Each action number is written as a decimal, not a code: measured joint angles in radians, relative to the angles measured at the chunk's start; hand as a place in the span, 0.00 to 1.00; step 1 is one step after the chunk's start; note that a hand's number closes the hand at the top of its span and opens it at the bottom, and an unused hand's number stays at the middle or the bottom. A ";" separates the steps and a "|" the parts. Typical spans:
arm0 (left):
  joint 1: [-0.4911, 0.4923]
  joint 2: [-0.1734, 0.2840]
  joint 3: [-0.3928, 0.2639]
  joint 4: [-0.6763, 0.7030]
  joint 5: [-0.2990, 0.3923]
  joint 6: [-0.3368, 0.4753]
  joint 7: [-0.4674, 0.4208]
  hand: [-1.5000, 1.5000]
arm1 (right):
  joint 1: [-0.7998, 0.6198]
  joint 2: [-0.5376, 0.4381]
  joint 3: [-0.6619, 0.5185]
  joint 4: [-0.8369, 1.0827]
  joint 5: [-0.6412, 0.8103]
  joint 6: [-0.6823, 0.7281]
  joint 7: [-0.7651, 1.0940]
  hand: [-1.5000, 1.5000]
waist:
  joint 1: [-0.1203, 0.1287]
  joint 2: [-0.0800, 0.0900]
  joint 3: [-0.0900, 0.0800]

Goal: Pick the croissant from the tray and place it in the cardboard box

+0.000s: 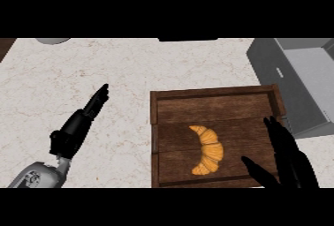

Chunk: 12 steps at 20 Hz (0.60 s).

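A golden croissant lies curved on the dark wooden tray, near the tray's middle. My right hand hovers over the tray's right side, just right of the croissant, fingers straight and open, thumb pointing toward the croissant without touching it. My left hand rests on the marble counter left of the tray, fingers straight and pointing up. A grey box stands at the upper right, next to the tray's far right corner, its top open.
The marble counter stretches left of and behind the tray. A pale round object shows at the top left edge. A dark object sits at the top middle edge.
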 measured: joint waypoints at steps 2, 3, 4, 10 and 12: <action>-0.010 -0.004 -0.001 -0.001 0.000 -0.003 0.008 0.50 | -0.008 0.012 0.027 -0.070 0.029 0.070 0.110 0.00 | 0.007 0.003 0.002; -0.013 -0.004 -0.003 0.000 -0.002 -0.006 0.007 0.50 | -0.017 0.019 0.036 -0.108 0.042 0.108 0.169 0.00 | 0.012 0.005 0.004; -0.017 -0.007 -0.005 -0.003 -0.002 -0.007 0.011 0.50 | -0.026 0.028 0.047 -0.144 0.058 0.146 0.224 0.00 | 0.017 0.006 0.005; -0.042 -0.031 -0.016 -0.010 -0.010 -0.008 0.032 0.50 | -0.112 0.148 0.082 -0.307 0.159 0.353 0.490 0.00 | 0.044 0.013 0.012; -0.052 -0.043 -0.017 -0.007 -0.014 -0.008 0.039 0.50 | -0.139 0.210 0.091 -0.317 0.199 0.397 0.536 0.00 | 0.050 0.017 0.015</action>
